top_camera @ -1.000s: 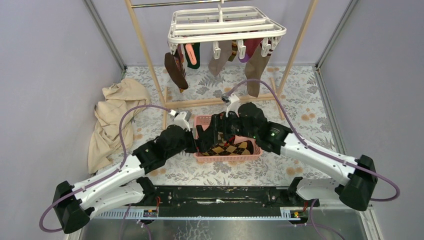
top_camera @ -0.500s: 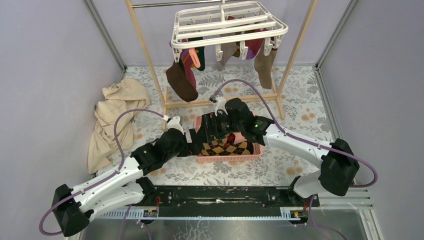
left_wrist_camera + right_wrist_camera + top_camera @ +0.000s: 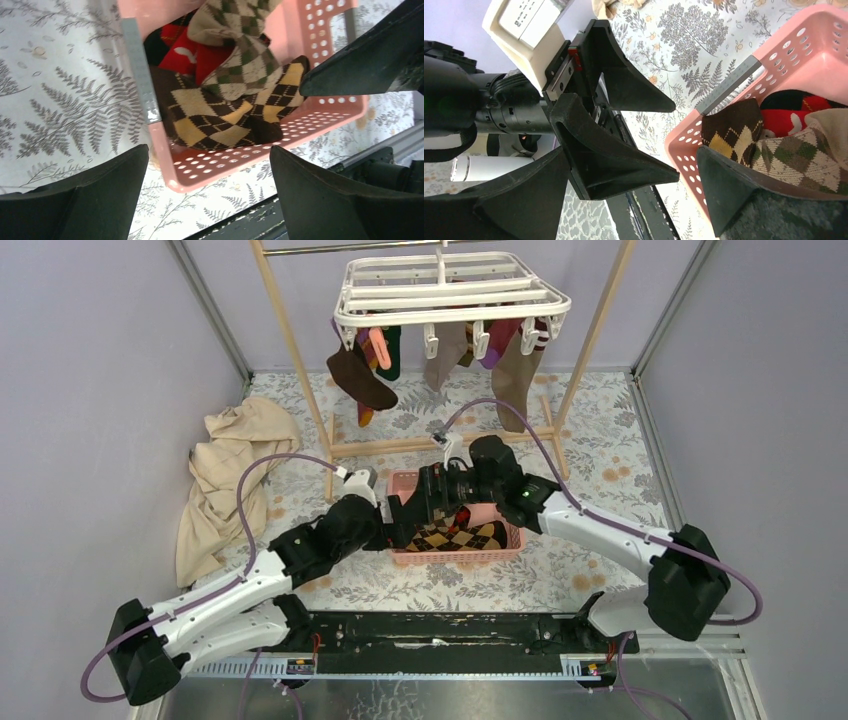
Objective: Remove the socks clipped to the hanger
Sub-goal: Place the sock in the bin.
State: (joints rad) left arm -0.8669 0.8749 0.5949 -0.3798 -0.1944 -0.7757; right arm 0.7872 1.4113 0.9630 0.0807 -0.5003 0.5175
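The left jaws are held wide apart with nothing between them, just above the near left corner of a pink perforated basket (image 3: pixel 280 142). Directly beneath them, inside the basket, a brown-and-yellow argyle sock (image 3: pixel 215 117) is seen lying flat. An olive-and-cream argyle sock (image 3: pixel 240 55) is heaped on its far part and a red sock (image 3: pixel 182 55) is tucked in beside it. The right jaws are likewise spread and empty, and are held over the basket's left end, just beside the left jaws; whether the two pairs touch cannot be told. Well beyond both pairs of jaws and higher up, the white hanger (image 3: pixel 450 290) is hung within a light wooden frame (image 3: pixel 288 345). Several socks are clipped to it and dangle below: a dark brown one (image 3: pixel 360 385) at the left, then a green one (image 3: pixel 388 350), a tan one (image 3: pixel 440 360), a purple one (image 3: pixel 495 348) and a long brown one (image 3: pixel 515 375) at the right. To the left of the left jaws, a beige cloth (image 3: pixel 225 480) is crumpled on the fern-patterned counter (image 3: pixel 610 480).
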